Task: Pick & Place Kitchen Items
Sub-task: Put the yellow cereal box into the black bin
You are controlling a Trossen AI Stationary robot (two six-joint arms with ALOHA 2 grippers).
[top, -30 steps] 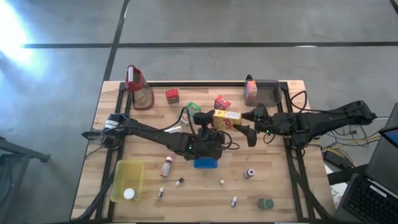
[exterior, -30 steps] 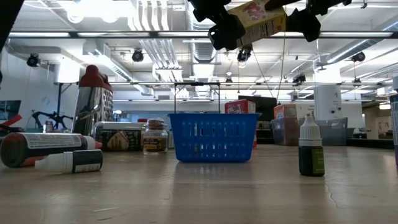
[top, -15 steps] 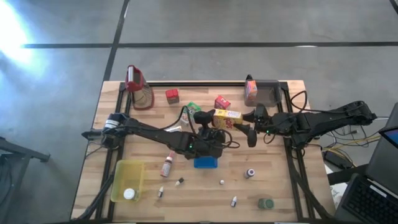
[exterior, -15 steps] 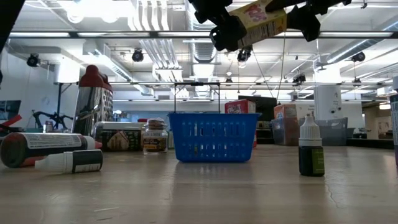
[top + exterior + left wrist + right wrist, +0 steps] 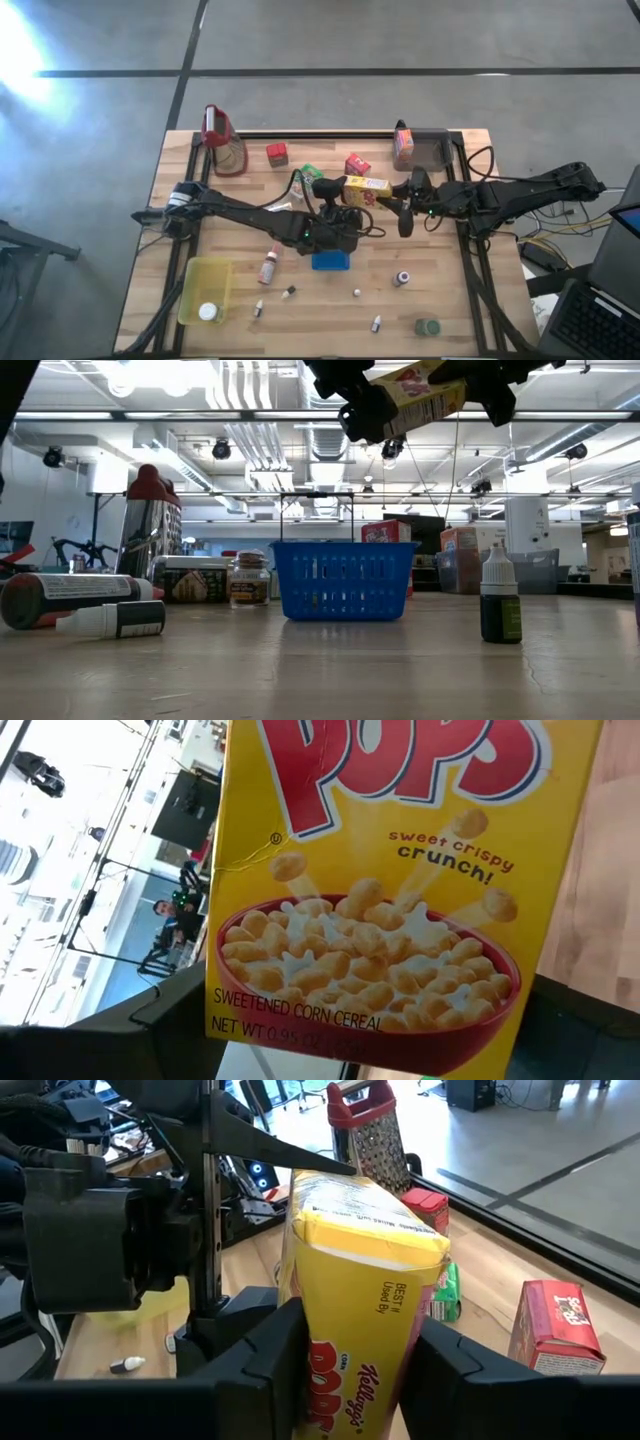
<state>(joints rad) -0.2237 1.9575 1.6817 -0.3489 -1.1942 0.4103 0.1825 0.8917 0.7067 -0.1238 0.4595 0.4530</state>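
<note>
A yellow cereal box [image 5: 365,187] hangs level in the air over the table's middle, between my two grippers. My left gripper [image 5: 338,190] is shut on its left end, and the box's printed front [image 5: 400,870] fills the left wrist view. My right gripper [image 5: 398,198] is shut on its right end [image 5: 360,1300]. In the low view the box [image 5: 420,385] shows high above the blue basket [image 5: 343,580]. Other kitchen items rest on the table: red cartons [image 5: 277,154] [image 5: 357,165], a green packet [image 5: 311,175] and small bottles [image 5: 268,268] [image 5: 402,278]. My left gripper holds the box's bottom end [image 5: 330,1020], one finger [image 5: 170,1030] at each lower corner, across its wide face. It comes in about level from the table's left. The box is lifted clear. My right gripper pinches the box's other end between its two fingers [image 5: 270,1360], across the narrow sides [image 5: 400,1330]. The fingers come about level from the table's right and lie along the box. The box stands clear of the table.
The blue basket [image 5: 331,261] stands under the arms. At the near left is a yellow tub [image 5: 205,290] holding a white lid. At the far edge stand a red-topped grater [image 5: 222,142], an orange carton [image 5: 404,145] and a grey bin [image 5: 432,148]. A tin [image 5: 427,327] lies near right.
My right gripper's fingers have closed in on the cereal box's right end and taken hold. Both arms have kept their places, and the box stays lifted between them.
</note>
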